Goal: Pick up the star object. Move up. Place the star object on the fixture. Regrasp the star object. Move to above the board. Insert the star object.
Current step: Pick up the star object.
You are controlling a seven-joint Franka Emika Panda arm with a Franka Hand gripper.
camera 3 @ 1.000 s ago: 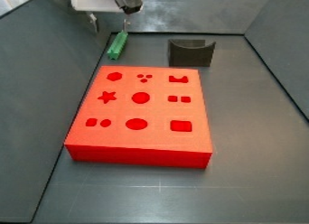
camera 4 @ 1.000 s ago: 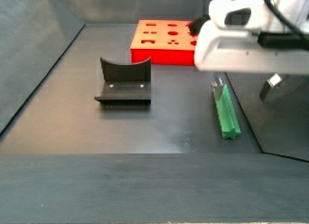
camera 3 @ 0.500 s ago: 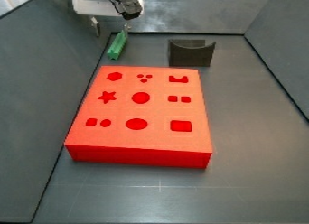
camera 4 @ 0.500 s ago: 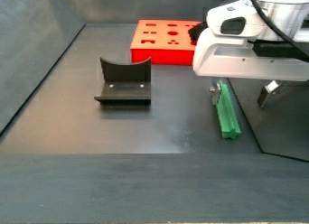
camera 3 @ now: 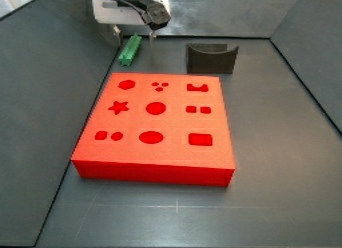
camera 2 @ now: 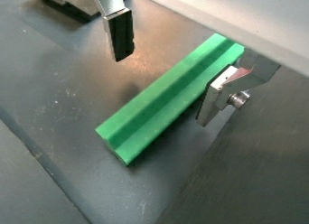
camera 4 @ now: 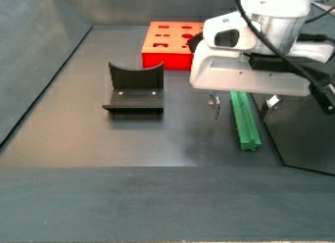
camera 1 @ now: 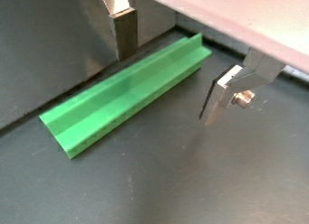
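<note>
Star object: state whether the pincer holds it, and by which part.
Nothing is held. The pincer is open, its fingers straddling the star object near its middle, with a gap on each side; the peg lies on the floor.

Two opposite high side views sharing the board (camera 3: 156,122) and fixture (camera 4: 132,88); both wrist views close above the star object (camera 1: 123,97).

The long slim green star-section peg (camera 4: 245,120) lies flat on the dark floor, with the robot's two-finger gripper (camera 4: 245,102) above it, one finger (camera 2: 121,33) on each side of the peg and apart from it. In a side view the large flat red board with shaped holes (camera 3: 158,129) lies in front of the peg (camera 3: 130,49), and the small dark grey notched fixture (camera 3: 211,58) stands right of the peg, just behind the board.
</note>
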